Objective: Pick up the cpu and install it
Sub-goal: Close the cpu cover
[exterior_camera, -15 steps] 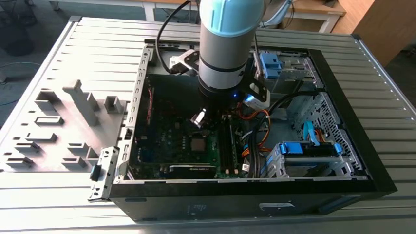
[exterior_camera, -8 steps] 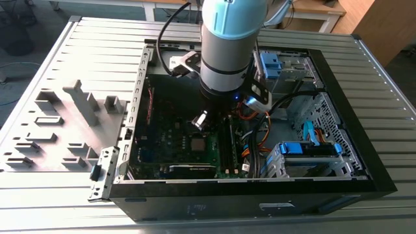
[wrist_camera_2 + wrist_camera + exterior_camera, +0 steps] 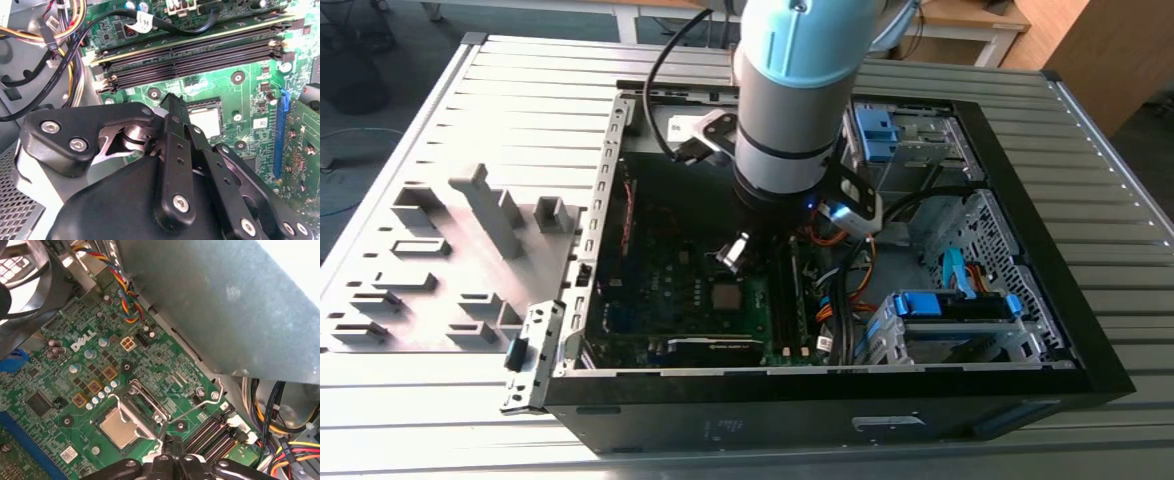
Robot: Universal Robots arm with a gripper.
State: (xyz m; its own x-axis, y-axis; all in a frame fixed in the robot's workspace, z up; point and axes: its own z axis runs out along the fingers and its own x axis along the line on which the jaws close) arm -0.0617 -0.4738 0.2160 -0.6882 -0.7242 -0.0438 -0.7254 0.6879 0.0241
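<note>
The cpu point(image 3: 119, 427) lies inside the open socket point(image 3: 144, 401). The end effector point(image 3: 162, 440), closed and holding nothing, hangs just above the socket's edge. I think a push off-centre could tilt the cpu and damage the socket.

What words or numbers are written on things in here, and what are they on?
White logo lettering on the green motherboard, first wrist view: a maker's name, not quoted here.
White sticker on that board: too small to read.
White tag on a black cable: blurred.
The cpu, its top: no print I can make out.
Pale label on the computer case front: too small.
</note>
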